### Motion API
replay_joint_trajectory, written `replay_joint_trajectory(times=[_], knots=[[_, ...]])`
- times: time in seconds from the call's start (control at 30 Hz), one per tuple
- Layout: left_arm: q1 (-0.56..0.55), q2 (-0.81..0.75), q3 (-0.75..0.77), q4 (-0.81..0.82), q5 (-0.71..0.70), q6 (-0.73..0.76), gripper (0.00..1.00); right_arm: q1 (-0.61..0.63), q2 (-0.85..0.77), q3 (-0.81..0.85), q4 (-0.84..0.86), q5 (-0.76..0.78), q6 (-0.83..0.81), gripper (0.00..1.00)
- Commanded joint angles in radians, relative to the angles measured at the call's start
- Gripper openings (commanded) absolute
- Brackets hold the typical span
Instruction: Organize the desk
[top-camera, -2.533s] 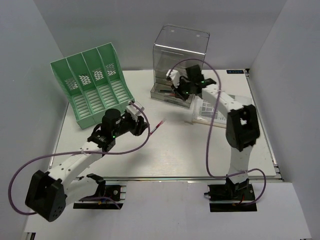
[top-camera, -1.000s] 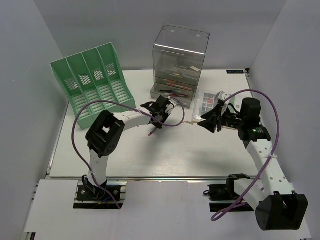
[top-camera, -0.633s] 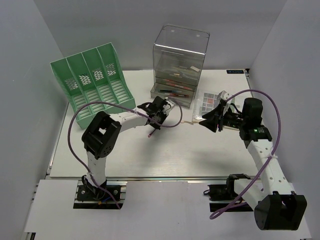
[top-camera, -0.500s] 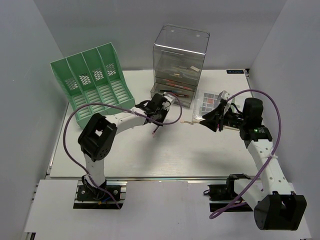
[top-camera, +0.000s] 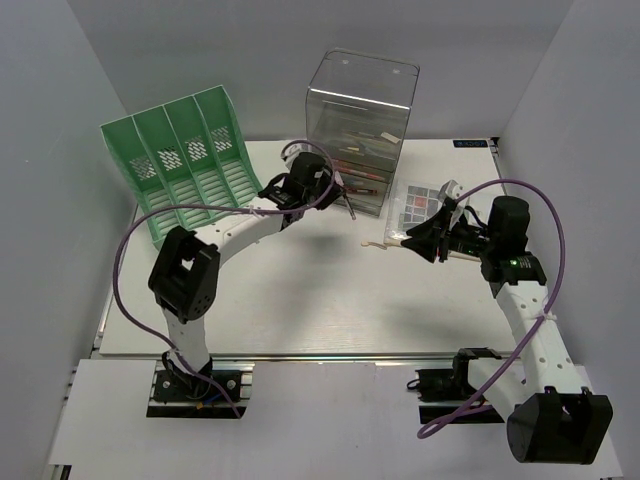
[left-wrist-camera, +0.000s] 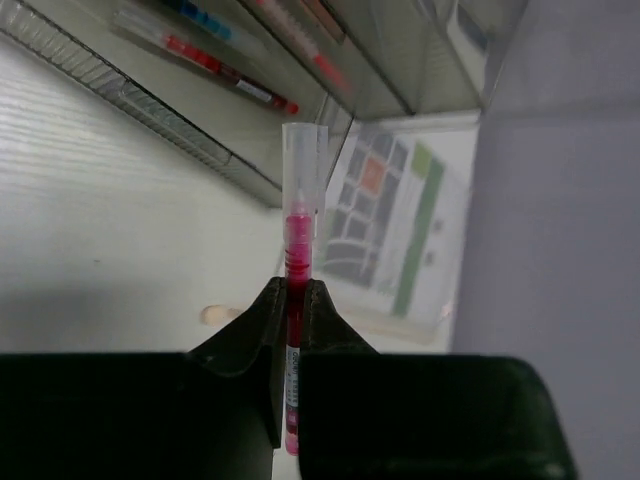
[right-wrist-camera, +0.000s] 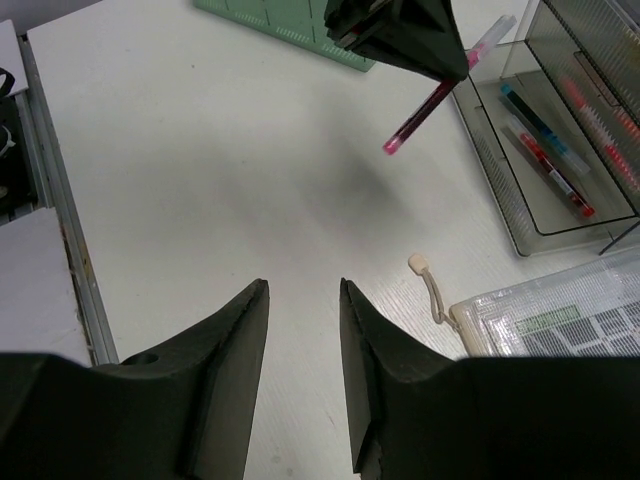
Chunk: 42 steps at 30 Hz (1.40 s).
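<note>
The left end effector (left-wrist-camera: 296, 292) pinches a red pen (left-wrist-camera: 301, 190), its label too blurred to read; the right end effector (right-wrist-camera: 302, 300) hangs half-open, empty, over the bench (right-wrist-camera: 200, 180).

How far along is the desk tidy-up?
Done: several pens lie in the open bottom drawer of the clear drawer box. In hand: the left claw is shut on a red pen, held up near that drawer. Left: the clear pouch with a printed sheet lies on the desk by the open, empty right claw.
</note>
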Motion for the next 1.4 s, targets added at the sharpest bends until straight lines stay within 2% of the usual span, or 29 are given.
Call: replay_joint_trajectory(times=[0.0, 0.13, 0.23, 0.4, 0.6, 0.8, 0.83, 0.9, 0.93, 1.03, 1.1, 1.13, 1.17, 1.23, 1.27, 1.3, 1.33, 1.37], knots=[[0.023, 0.015, 0.003, 0.072, -0.071, -0.41, 0.0, -0.005, -0.017, -0.004, 0.04, -0.014, 0.015, 0.4], [0.032, 0.073, -0.015, 0.223, -0.105, -0.676, 0.0, -0.037, -0.02, -0.003, 0.04, -0.012, 0.019, 0.4], [0.032, 0.162, 0.018, 0.302, -0.099, -0.778, 0.0, -0.04, -0.025, -0.003, 0.043, -0.01, 0.02, 0.4], [0.032, 0.305, 0.239, 0.235, -0.103, -0.828, 0.0, -0.05, -0.029, -0.006, 0.048, -0.009, 0.022, 0.4], [0.032, 0.365, 0.304, 0.186, -0.154, -0.84, 0.0, -0.053, -0.034, -0.009, 0.049, -0.007, 0.02, 0.4], [0.041, 0.345, 0.269, 0.199, -0.159, -0.818, 0.39, -0.054, -0.029, -0.012, 0.052, -0.006, 0.019, 0.41], [0.041, 0.342, 0.26, 0.207, -0.156, -0.814, 0.51, -0.054, -0.028, -0.012, 0.052, -0.004, 0.019, 0.41], [0.041, 0.333, 0.258, 0.203, -0.148, -0.795, 0.57, -0.059, -0.026, -0.013, 0.052, -0.006, 0.019, 0.41], [0.041, 0.33, 0.258, 0.198, -0.142, -0.791, 0.58, -0.059, -0.025, -0.015, 0.052, -0.006, 0.017, 0.41], [0.05, 0.308, 0.235, 0.227, -0.117, -0.76, 0.55, -0.065, -0.022, -0.019, 0.045, -0.023, -0.013, 0.42], [0.05, 0.29, 0.221, 0.248, -0.085, -0.722, 0.47, -0.068, -0.014, -0.024, -0.015, -0.05, -0.122, 0.43], [0.05, 0.261, 0.197, 0.258, -0.07, -0.7, 0.42, -0.063, -0.009, -0.026, -0.033, -0.067, -0.162, 0.43], [0.05, 0.241, 0.178, 0.271, -0.029, -0.671, 0.27, -0.063, 0.0, -0.024, -0.062, -0.096, -0.211, 0.41], [0.05, 0.16, 0.123, 0.34, 0.022, -0.555, 0.12, -0.057, 0.017, -0.027, -0.159, -0.115, -0.377, 0.31], [0.05, 0.127, 0.038, 0.386, 0.054, -0.482, 0.0, -0.056, 0.038, -0.032, -0.182, -0.135, -0.429, 0.17], [0.05, 0.088, -0.019, 0.537, 0.176, -0.288, 0.0, -0.048, 0.047, -0.042, -0.198, -0.135, -0.495, 0.12], [0.05, 0.046, -0.085, 0.611, 0.238, -0.201, 0.0, -0.042, 0.059, -0.045, -0.214, -0.121, -0.517, 0.07], [0.05, -0.044, -0.219, 0.67, 0.302, -0.126, 0.0, -0.021, 0.079, -0.049, -0.216, -0.106, -0.529, 0.04]])
